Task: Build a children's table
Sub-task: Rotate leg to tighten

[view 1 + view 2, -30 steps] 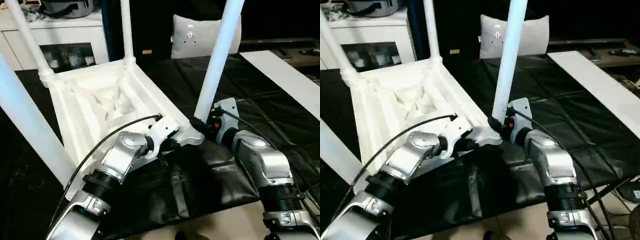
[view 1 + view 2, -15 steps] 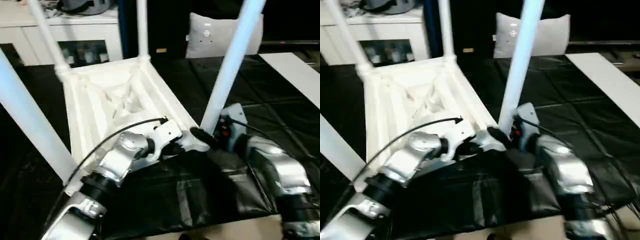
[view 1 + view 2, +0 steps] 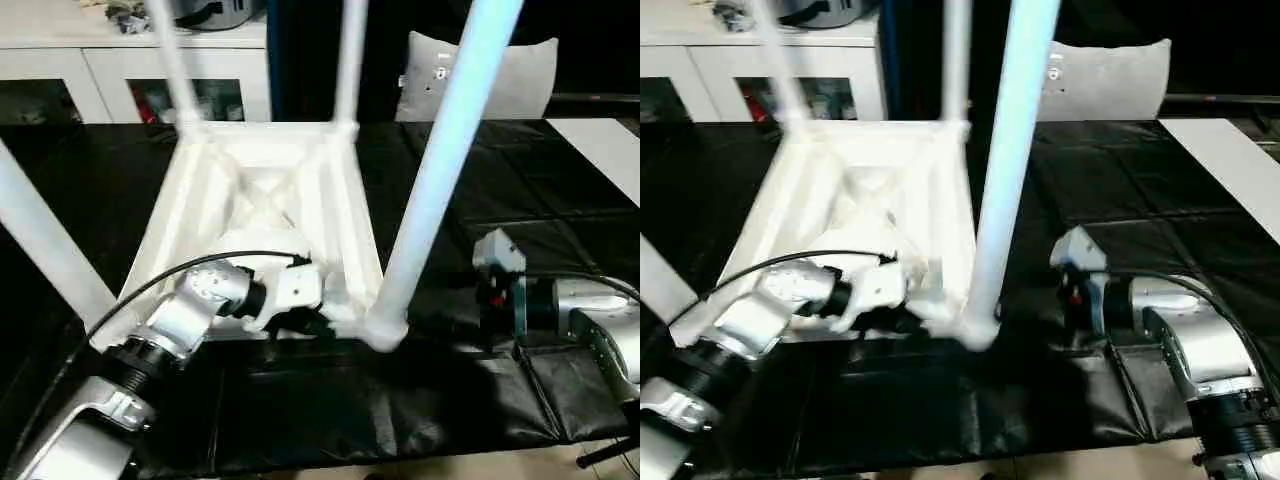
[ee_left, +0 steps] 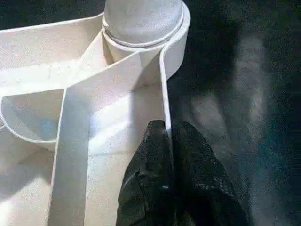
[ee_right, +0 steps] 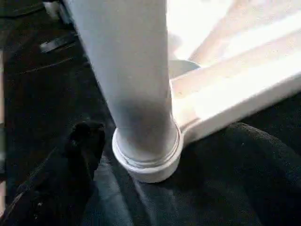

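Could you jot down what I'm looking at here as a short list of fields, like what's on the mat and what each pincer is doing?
Item: children's table, upside down on a black mat
Legs: four, standing up in the corner sockets
Nearest leg: seated in its socket
Left pincer: shut on the tabletop's edge wall beside that socket
Right pincer: open, close by that leg, holding nothing
Background: white cabinet, pale cushion

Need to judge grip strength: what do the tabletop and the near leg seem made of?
Tabletop: likely moulded white plastic, matte, judging by its thin X-ribbed walls. Near leg: smooth white tube, slight sheen, probably plastic, seated in a round corner socket.
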